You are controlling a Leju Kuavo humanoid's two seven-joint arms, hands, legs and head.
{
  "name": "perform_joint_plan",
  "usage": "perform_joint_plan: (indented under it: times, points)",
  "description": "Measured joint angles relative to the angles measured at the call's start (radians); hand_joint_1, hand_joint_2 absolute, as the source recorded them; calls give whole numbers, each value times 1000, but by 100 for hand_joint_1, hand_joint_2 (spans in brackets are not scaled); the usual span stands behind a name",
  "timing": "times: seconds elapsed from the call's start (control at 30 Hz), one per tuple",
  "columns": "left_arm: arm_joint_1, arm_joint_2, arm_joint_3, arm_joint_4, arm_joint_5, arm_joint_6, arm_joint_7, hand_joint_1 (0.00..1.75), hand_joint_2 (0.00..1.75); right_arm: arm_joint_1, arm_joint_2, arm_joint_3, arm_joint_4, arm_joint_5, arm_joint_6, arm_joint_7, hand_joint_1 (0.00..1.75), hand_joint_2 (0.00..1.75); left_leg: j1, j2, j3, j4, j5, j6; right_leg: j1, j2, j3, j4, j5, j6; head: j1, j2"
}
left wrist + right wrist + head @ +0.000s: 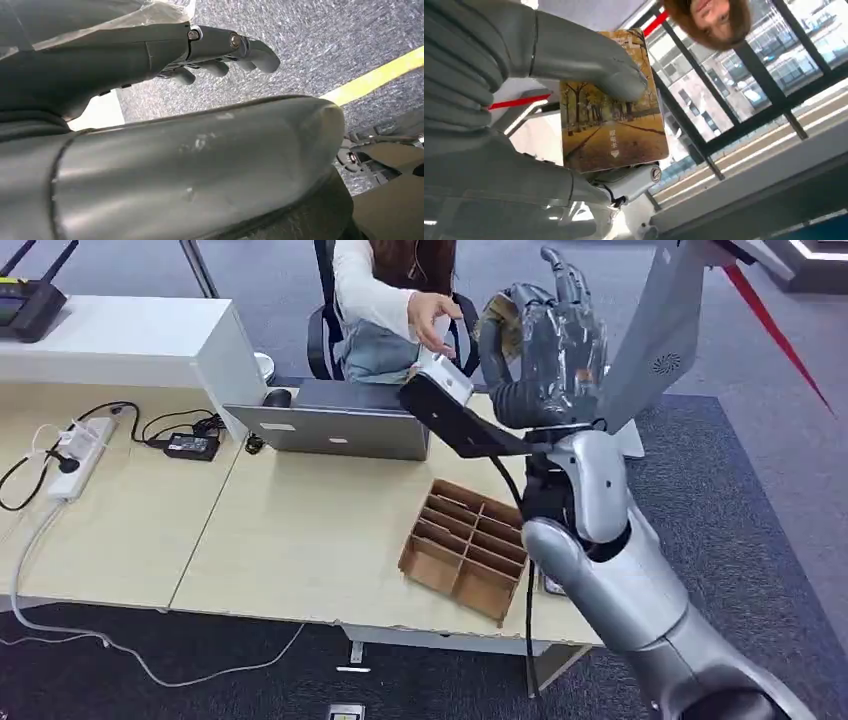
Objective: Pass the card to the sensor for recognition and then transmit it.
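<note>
Card (611,117): thin, stiff, light, likely slick-faced; best taken by a free edge, clear of the thumb. Printed with an autumn tree-lined path, a small arrow and characters. Pinched between thumb and fingers of the right hand (548,345), raised above the tabletop's far right corner. A person's hand (432,322) reaches just beside it. Left hand (150,55): holds nothing, fingers slightly curled and apart, over the carpeted floor.
</note>
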Motion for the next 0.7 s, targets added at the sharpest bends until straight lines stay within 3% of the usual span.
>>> perform_joint_plan:
  times: [0.1,0.17,0.43,0.6,0.7]
  points:
    - [0,0,-2,0,-2,-2,0,0,0,-37,39,21,89,-20,-7,-10,124,175,0,0,0,0,0,0,0,0,0,0,0,0,0,0]
    - [0,0,-2,0,-3,-3,2,0,0,-55,68,39,151,-29,-9,-16,145,175,0,0,0,0,0,0,0,0,0,0,0,0,0,0]
    - [0,0,-3,0,-13,-11,4,0,0,-100,161,87,351,-72,7,-26,171,175,0,0,0,0,0,0,0,0,-1,0,0,0,0,0]
    - [0,0,-3,0,-21,-11,4,0,0,-108,221,111,477,-86,7,-40,175,175,0,0,0,0,0,0,0,0,-1,0,0,0,0,0]
    - [1,0,-3,0,-24,-12,4,0,0,-117,240,118,535,-99,45,-16,175,175,0,0,0,0,0,0,0,0,-1,0,0,0,0,0]
